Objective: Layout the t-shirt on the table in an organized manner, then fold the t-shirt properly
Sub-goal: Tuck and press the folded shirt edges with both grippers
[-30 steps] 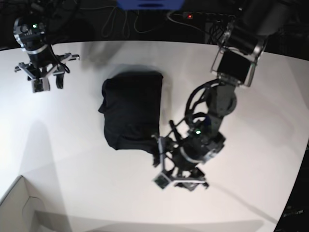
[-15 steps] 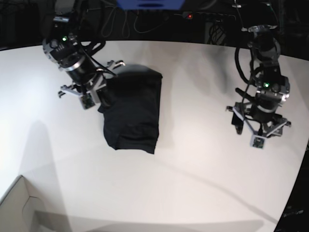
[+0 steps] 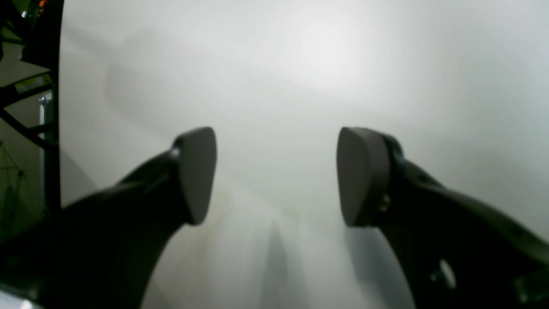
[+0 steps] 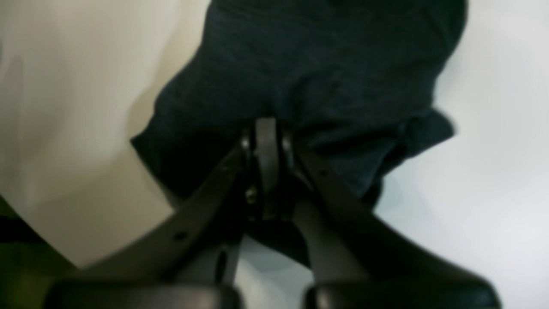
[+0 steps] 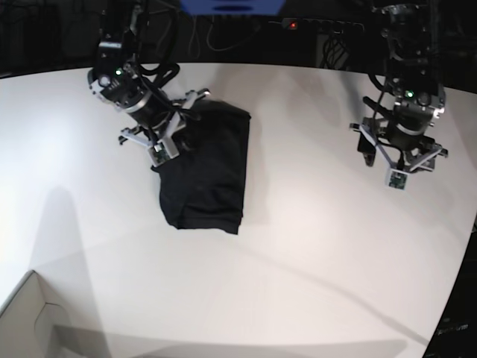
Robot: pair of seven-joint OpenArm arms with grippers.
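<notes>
Base view is giving the whole layout: the t-shirt (image 5: 203, 168) is lying folded in a rough rectangle on the table (image 5: 313, 261), w/ both arms in sight. Wrist views are showing what base can't. R wrist cam: right gripper (image 4: 266, 141) is clenched, jaws pressed together on nothing, above the black fabric (image 4: 317, 73); cloth is lying well below the tips, bare table to either side. L wrist cam: left gripper (image 3: 276, 176) is released, pads (image 3: 197, 171) standing wide apart, only white tabletop (image 3: 326, 64) between and beyond them, no fabric nr the jaws.

Pose: R arm is reaching down over the shirt's far-left corner, right gripper (image 5: 173, 133) tilted toward the cloth. L arm is hanging wrist-down above bare table, left gripper (image 5: 399, 160) well apart from the shirt.

Vs half a sec ago: R gripper has moved further over the shirt corner and has closed. L arm has moved toward the far edge, jaws unchanged. Shirt outline is looking abt the same.
</notes>
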